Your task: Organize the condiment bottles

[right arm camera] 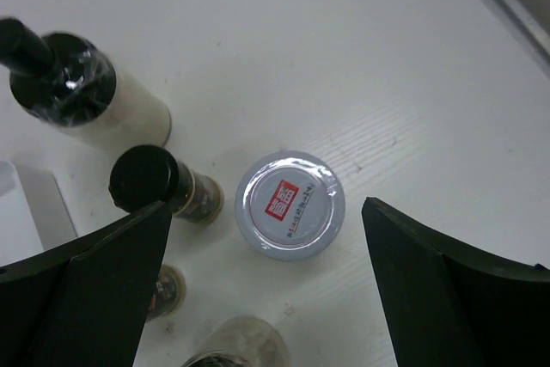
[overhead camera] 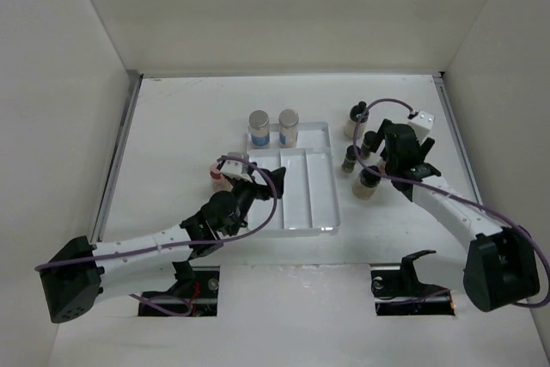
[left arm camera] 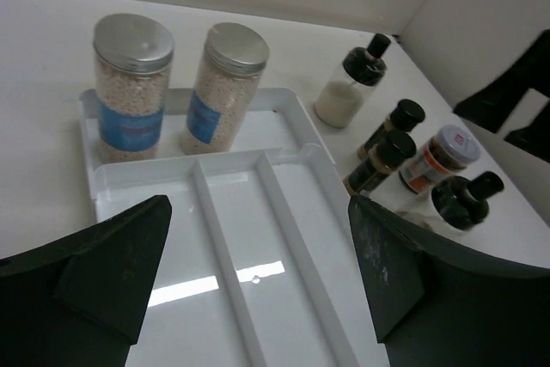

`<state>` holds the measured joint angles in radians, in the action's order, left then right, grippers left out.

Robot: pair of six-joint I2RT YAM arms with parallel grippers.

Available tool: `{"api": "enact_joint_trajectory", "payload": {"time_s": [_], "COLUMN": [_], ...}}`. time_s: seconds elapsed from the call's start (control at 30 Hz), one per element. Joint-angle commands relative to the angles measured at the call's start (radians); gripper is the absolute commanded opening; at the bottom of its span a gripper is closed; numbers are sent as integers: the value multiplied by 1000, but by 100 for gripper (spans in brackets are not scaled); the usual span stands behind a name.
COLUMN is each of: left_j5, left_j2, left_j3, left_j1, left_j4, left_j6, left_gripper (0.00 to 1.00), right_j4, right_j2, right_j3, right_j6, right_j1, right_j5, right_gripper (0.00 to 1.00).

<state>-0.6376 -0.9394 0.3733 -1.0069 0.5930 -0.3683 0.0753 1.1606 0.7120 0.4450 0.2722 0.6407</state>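
Two silver-lidded cylinders [overhead camera: 259,129] [overhead camera: 289,128] stand in the back compartment of the white divided tray [overhead camera: 320,212]; they also show in the left wrist view [left arm camera: 133,83] [left arm camera: 225,82]. My left gripper [overhead camera: 262,180] [left arm camera: 258,272] is open and empty above the tray's left part. A pinkish-lidded jar [overhead camera: 216,172] sits just left of it. My right gripper [overhead camera: 382,156] [right arm camera: 275,290] is open above a white-lidded jar with a red label [right arm camera: 290,205] [left arm camera: 438,161], without touching it. A cream black-capped bottle [overhead camera: 356,120] [right arm camera: 82,96] and small dark bottles [overhead camera: 350,159] [right arm camera: 150,180] stand right of the tray.
The tray's long front compartments [left arm camera: 232,298] hold nothing. Another black-capped bottle [overhead camera: 368,182] [left arm camera: 464,199] stands near the tray's right edge. White walls close the table on the left, back and right, with a metal rail [overhead camera: 116,161] along the left side.
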Motion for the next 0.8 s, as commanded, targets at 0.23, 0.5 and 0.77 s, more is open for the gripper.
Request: {"api": "enact_joint_trajectory", "payload": {"time_s": [0.23, 0.5, 0.77], "left_j5": [81, 81, 76], "left_j2": [-136, -190, -197], "left_j3": [-86, -89, -94], "left_j1": [-45, -35, -20], "left_j4": [384, 404, 415], "left_j6": [6, 0, 0], "left_gripper": [86, 87, 87], "right_j4": [-38, -130, -126], "right_j2": [180, 229, -60], "right_j3": [58, 40, 9], "right_j6": [54, 86, 46], "right_j1": [-37, -83, -77], "right_j5": [-82, -62, 34], "right_gripper": [92, 71, 54]}}
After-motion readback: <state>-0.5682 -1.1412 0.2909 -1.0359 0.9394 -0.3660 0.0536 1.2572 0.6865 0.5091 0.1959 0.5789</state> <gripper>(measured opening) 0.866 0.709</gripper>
